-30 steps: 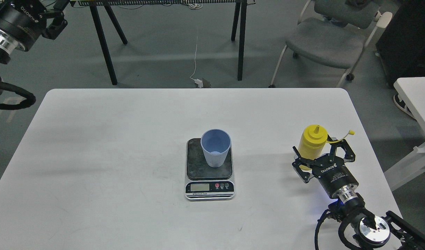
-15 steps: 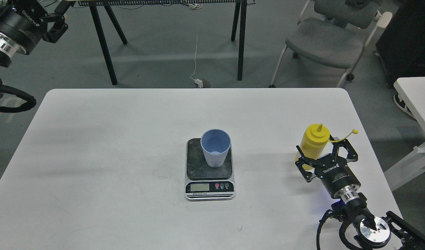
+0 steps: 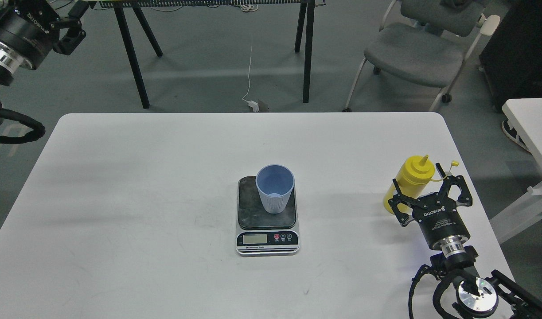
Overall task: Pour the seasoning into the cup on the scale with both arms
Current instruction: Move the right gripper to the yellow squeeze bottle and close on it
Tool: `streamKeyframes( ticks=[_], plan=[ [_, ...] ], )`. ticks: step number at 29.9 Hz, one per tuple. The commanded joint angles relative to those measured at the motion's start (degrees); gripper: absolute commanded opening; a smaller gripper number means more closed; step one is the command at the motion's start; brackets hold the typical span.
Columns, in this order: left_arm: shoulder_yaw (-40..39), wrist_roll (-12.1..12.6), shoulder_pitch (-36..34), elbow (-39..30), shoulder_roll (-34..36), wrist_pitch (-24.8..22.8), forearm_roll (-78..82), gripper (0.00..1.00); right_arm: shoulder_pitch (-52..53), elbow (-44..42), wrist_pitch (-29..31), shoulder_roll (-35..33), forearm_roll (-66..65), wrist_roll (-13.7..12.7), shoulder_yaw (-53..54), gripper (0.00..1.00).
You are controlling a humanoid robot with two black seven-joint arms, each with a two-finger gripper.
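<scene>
The light blue cup (image 3: 275,188) stands upright on the scale (image 3: 267,223), at the middle of the white table (image 3: 142,177). The yellow seasoning bottle (image 3: 410,177) is near the table's right edge, leaning right, with its cap (image 3: 454,163) dangling on its tether. My right gripper (image 3: 419,179) is open, with its fingers on either side of the bottle's body; the left finger (image 3: 398,199) is against the bottle. My left gripper (image 3: 73,22) is open and empty, high at the top left, off the table.
A grey wheeled chair (image 3: 417,48) and black table legs (image 3: 131,57) stand beyond the table's far edge. Another white table (image 3: 532,128) is at the right. A white cable (image 3: 249,71) lies on the floor.
My right gripper moved right and slightly away from me around the bottle. The bottle shifted right with it and now leans right. My left arm barely moved.
</scene>
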Motion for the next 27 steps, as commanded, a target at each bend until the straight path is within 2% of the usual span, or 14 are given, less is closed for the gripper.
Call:
streamKeyframes(
  ticks=[1, 9, 13, 15, 27],
  plan=[
    [0.01, 0.00, 0.00, 0.00, -0.01, 0.00, 0.02, 0.94, 0.01, -0.06, 0.00, -0.03, -0.05, 0.73, 0.14, 0.99],
    [0.01, 0.00, 0.00, 0.00, -0.01, 0.00, 0.11, 0.94, -0.08, -1.12, 0.00, -0.03, -1.02, 0.82, -0.13, 0.95],
    [0.09, 0.00, 0.00, 0.00, -0.01, 0.00, 0.20, 0.94, -0.08, -1.29, 0.00, 0.24, -2.16, 0.82, -0.04, 0.84],
    [0.09, 0.00, 0.00, -0.09, -0.01, 0.00, 0.11, 0.94, -0.08, -1.29, 0.00, 0.33, -2.78, 0.82, -0.04, 0.71],
    [0.09, 0.00, 0.00, -0.09, 0.08, 0.00, 0.20, 0.94, -0.25, -1.56, 0.00, 0.24, -4.71, 1.97, 0.05, 0.64]
  ],
)
